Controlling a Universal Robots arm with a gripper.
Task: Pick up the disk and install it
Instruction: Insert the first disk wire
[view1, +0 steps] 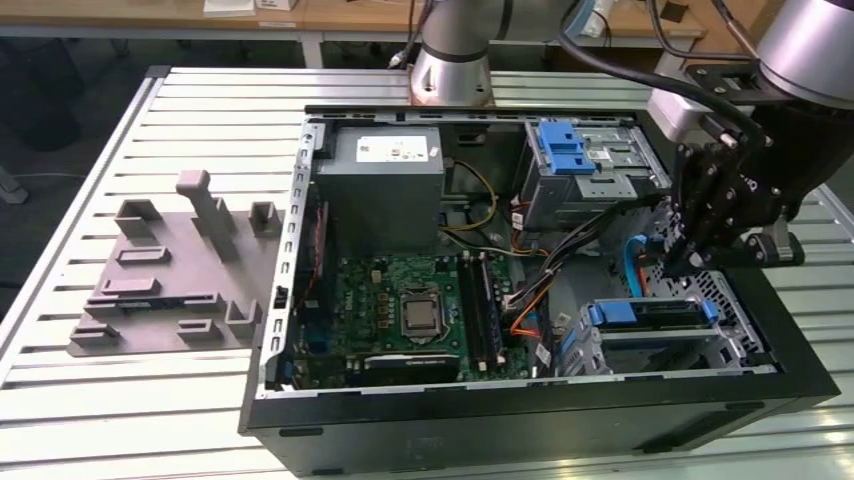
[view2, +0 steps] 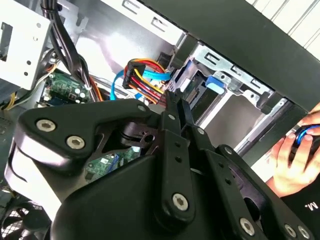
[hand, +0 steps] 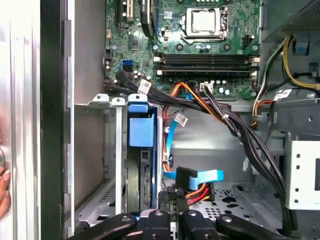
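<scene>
One arm: hung over the open computer case (view1: 534, 410), at the exterior view's right.
Gripper (view1: 697, 262): black fingers nearly closed, seemingly pinching something thin, just above the drive cage (view1: 727, 335); in the first wrist view (hand: 172, 200) it sat beside the coloured cables (hand: 192, 182).
Disk (view1: 650, 314): seated in the cage, blue bracket showing; in the first wrist view (hand: 141, 150) it stood on edge between the metal rails.
Hand (view2: 295, 160): a person's, beside the case.

The disk (hand: 140, 150) sits mostly hidden, seemingly inside its cage (hand: 112, 150).
</scene>
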